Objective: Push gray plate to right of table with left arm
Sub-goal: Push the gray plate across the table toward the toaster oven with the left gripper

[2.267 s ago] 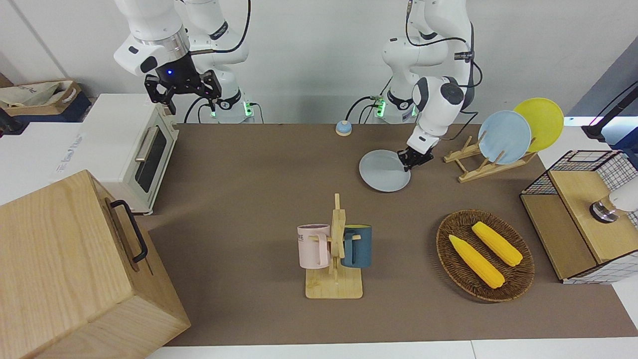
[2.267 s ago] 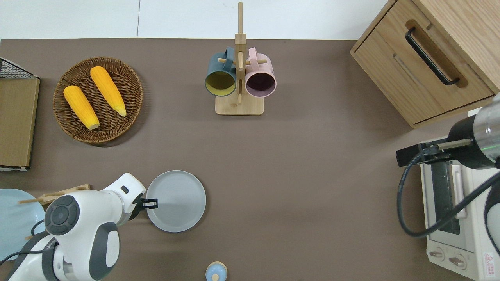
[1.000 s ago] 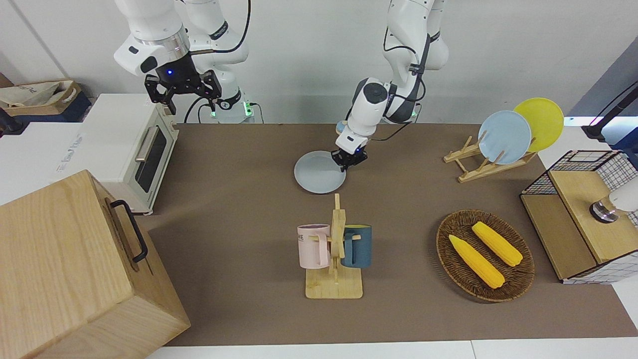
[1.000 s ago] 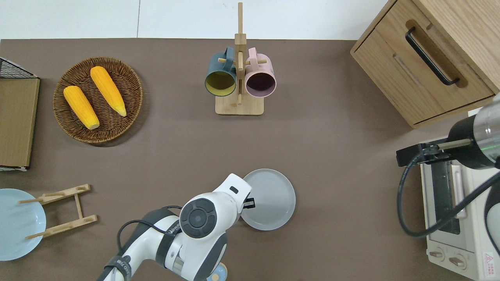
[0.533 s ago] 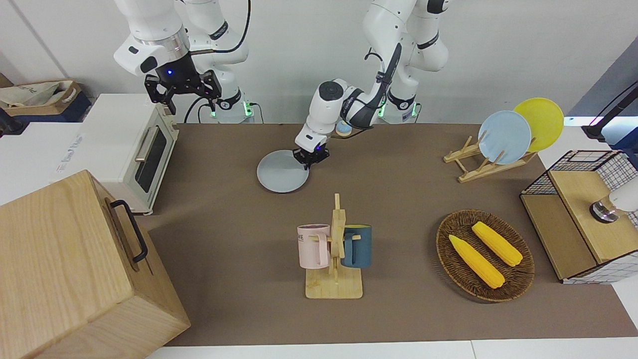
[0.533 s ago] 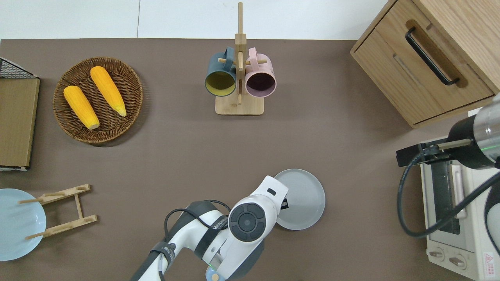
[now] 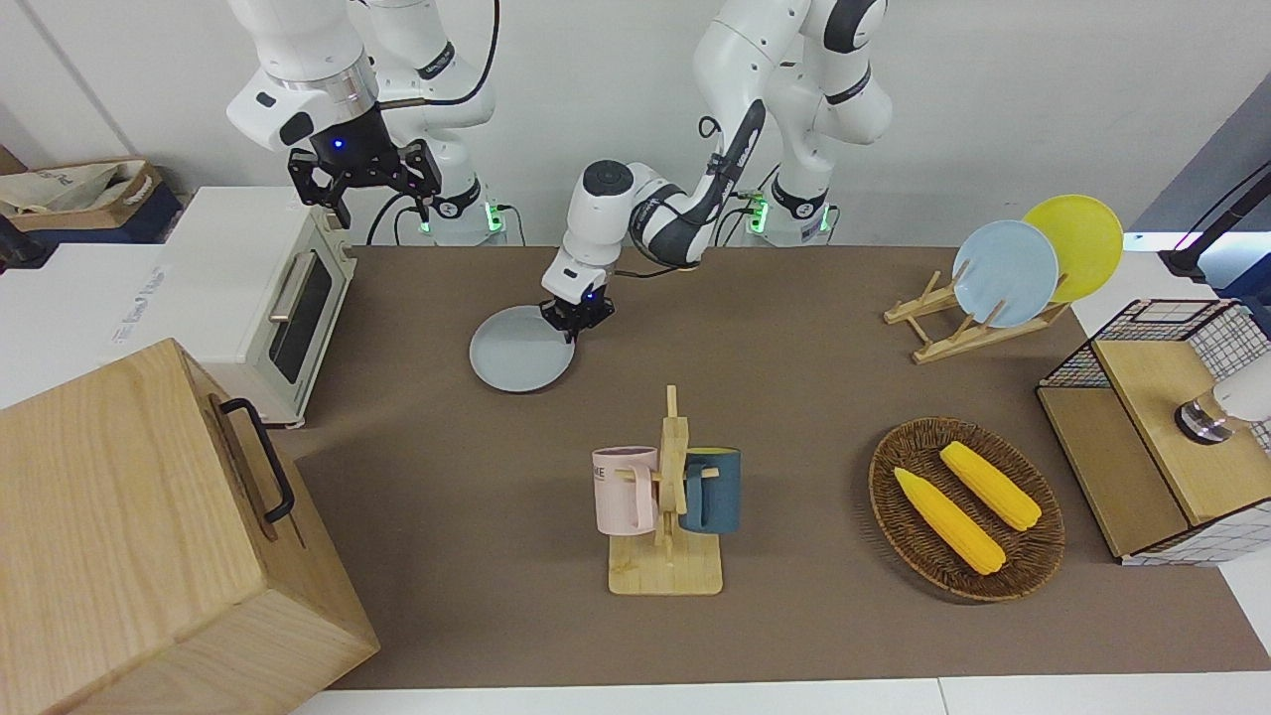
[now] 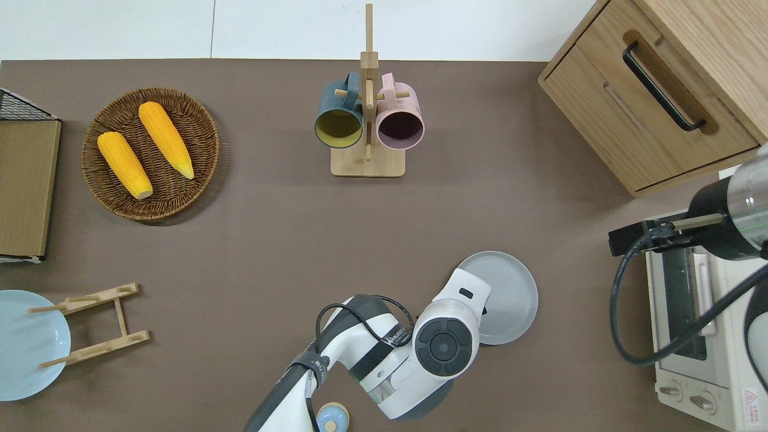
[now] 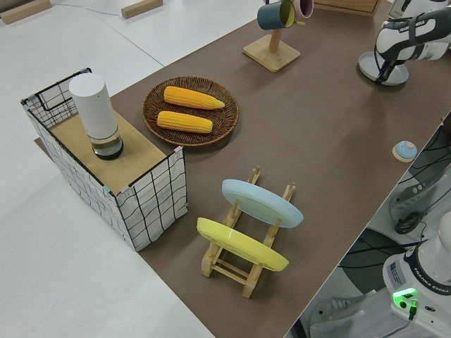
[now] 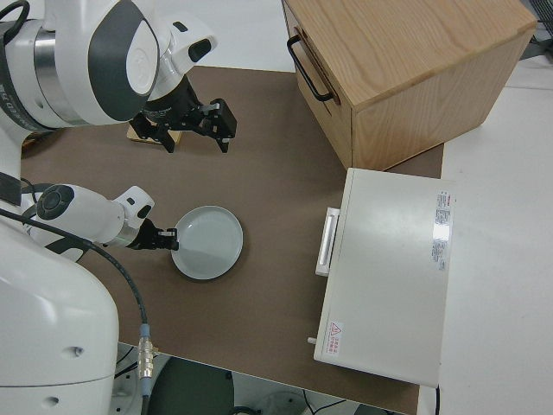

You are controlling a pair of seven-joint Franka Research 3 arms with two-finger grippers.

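We see the left gripper [image 7: 575,316], fingers narrowed, touching the rim of the gray plate [image 7: 519,353] lying flat left of centre in the front view on the table [image 7: 794,397], while the right arm is parked.

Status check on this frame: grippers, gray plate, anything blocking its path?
Left gripper low at gray plate rim. Right arm parked, gripper open. Plate flat on table; toaster oven next toward the right arm's end.
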